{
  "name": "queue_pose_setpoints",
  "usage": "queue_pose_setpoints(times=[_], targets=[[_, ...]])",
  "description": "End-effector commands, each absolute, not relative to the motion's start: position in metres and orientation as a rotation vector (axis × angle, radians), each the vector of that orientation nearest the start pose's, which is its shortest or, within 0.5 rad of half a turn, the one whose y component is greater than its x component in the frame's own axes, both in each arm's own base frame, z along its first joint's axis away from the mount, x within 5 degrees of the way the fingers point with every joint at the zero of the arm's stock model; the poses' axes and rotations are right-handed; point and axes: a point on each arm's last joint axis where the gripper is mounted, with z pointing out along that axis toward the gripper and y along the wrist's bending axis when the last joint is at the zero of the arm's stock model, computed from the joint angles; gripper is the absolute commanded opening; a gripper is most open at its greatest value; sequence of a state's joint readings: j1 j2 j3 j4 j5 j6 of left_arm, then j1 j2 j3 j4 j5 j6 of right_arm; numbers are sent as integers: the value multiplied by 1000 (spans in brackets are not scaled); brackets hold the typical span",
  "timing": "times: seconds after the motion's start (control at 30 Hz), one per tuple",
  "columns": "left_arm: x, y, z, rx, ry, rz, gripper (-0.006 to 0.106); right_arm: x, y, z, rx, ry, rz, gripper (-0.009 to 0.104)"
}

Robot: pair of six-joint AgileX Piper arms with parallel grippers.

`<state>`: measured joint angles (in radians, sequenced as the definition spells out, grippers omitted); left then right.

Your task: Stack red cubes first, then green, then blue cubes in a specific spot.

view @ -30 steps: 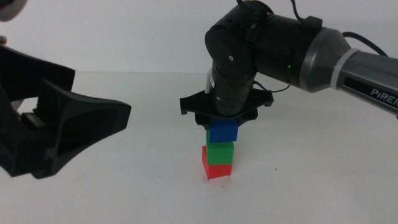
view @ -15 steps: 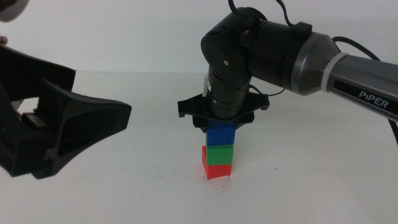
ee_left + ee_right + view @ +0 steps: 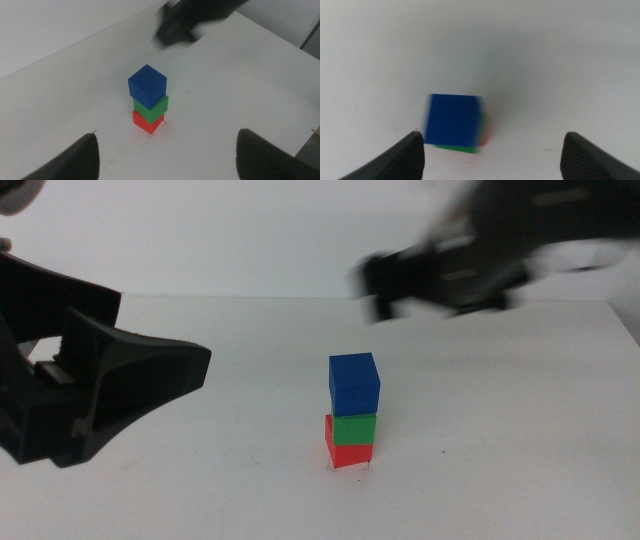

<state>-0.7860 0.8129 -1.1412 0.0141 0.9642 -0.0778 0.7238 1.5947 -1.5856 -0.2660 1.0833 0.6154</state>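
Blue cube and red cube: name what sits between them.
The green cube sits between the blue cube and red cube, seen in the middle view.

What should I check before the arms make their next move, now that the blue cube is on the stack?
1. Order red, green, blue from the bottom: ok. The red cube sits under the green cube, with the blue cube on top.
2. Blue cube released: ok. The right gripper is open and well above it.
3. Blue cube squarely seated: ok. In the middle view it lines up with the green cube.
4. Stack on the marked spot: cannot tell, the marks at the base are too faint.
5. Left gripper clear of the stack: ok, open and held back from it.
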Motion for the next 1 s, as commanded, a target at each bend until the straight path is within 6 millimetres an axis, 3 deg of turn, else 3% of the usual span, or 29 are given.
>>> queue_pose_setpoints(times=[0.0,0.03,0.17,0.3,0.47,0.83,0.97], targets=[[92,-92,430,748,2008,-502,94,252,161,388,-214,2440,146,93],[92,-92,430,748,2008,-502,94,241,142,395,-198,2390,162,93],[92,-92,430,748,2008,-502,94,208,74,394,-200,2225,153,93],[92,-92,430,748,2008,-502,94,184,39,385,-166,2077,189,93],[92,-92,430,748,2008,-502,94,173,29,381,-149,2018,180,93],[92,-92,430,748,2008,-500,94,174,29,382,-136,2003,192,93],[100,-89,419,710,1978,-446,94,174,29,382,-135,2004,195,93]])
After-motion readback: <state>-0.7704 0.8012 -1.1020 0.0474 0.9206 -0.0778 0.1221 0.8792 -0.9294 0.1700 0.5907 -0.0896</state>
